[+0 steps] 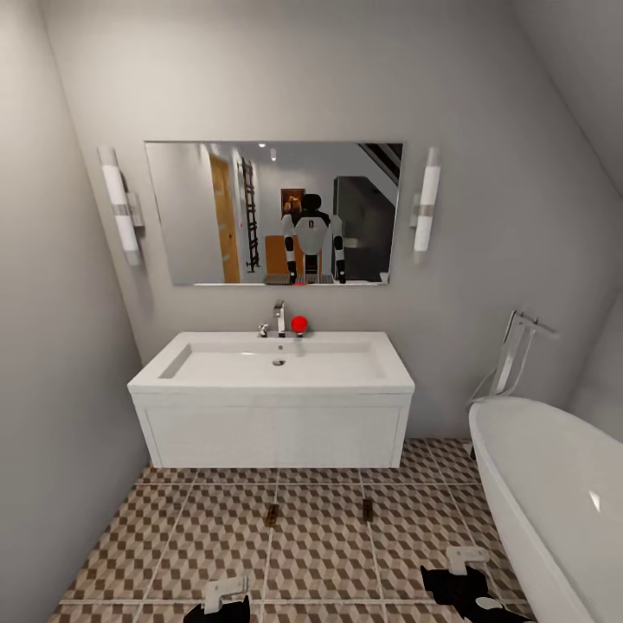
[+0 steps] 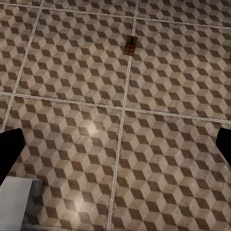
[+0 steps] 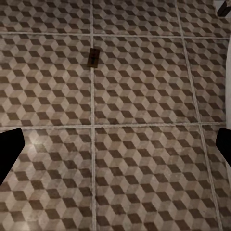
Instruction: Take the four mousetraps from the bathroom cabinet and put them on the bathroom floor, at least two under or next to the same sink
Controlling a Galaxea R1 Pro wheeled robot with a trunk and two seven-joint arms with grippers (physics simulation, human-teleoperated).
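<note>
A narrow grey-walled bathroom closes in around a wide white sink (image 1: 279,363) on its white drawer unit (image 1: 275,435), with a mirror (image 1: 272,213) above and the curved white bathtub (image 1: 554,493) along the right side. The bathroom floor (image 1: 199,536), tiled in a brown and cream cube pattern, runs from the foot of the unit toward the robot.

Two mousetraps lie flat on those tiles just in front of the drawer unit: the left mousetrap (image 1: 272,516) on a grout line, the right mousetrap (image 1: 367,510) a little apart from it. Set this close to the basin, they look placed to meet the demand that at least two sit next to the same sink. The left wrist view picks up one trap (image 2: 130,46) with its red mark; the right wrist view shows the other (image 3: 93,57).

The left end effector (image 1: 227,591) and the right end effector (image 1: 467,560) both hang low over bare tiles with fingers spread apart and nothing between them, well short of either trap. That empty, open posture suits arms ready to fetch more. By my reckoning half the job is done, and two traps remain to be brought from the cabinet.
</note>
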